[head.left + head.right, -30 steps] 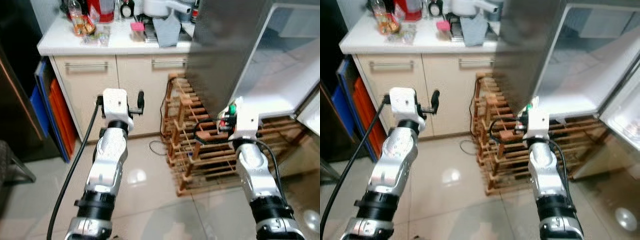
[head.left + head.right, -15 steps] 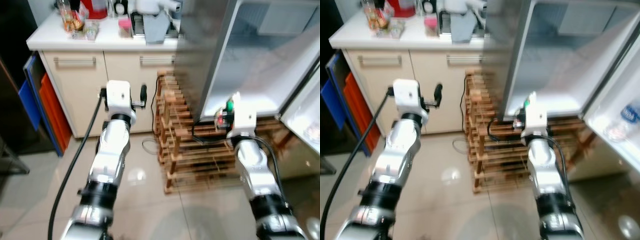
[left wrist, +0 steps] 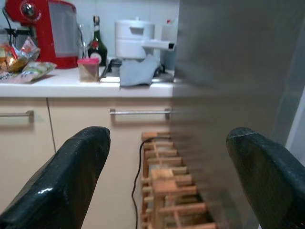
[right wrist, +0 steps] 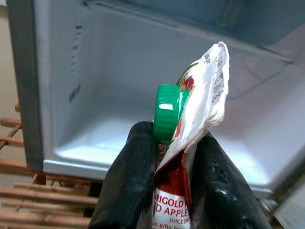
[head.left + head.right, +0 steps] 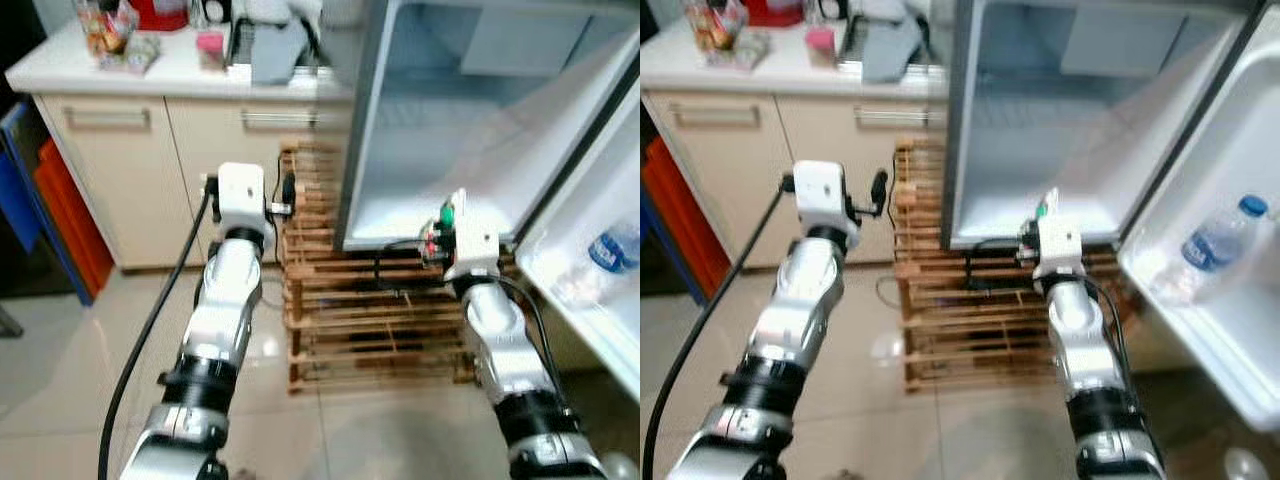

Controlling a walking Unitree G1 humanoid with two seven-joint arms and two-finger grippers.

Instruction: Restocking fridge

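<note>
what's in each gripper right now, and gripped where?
Right gripper: apple juice carton, fingers pinching its upper body just below the green cap. Left gripper: open, holding nothing.

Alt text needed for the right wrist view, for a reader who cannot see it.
The right pincer grips a red apple juice carton with a green cap, held up before the open, bare white fridge. A wooden rack sits below the fridge.
</note>
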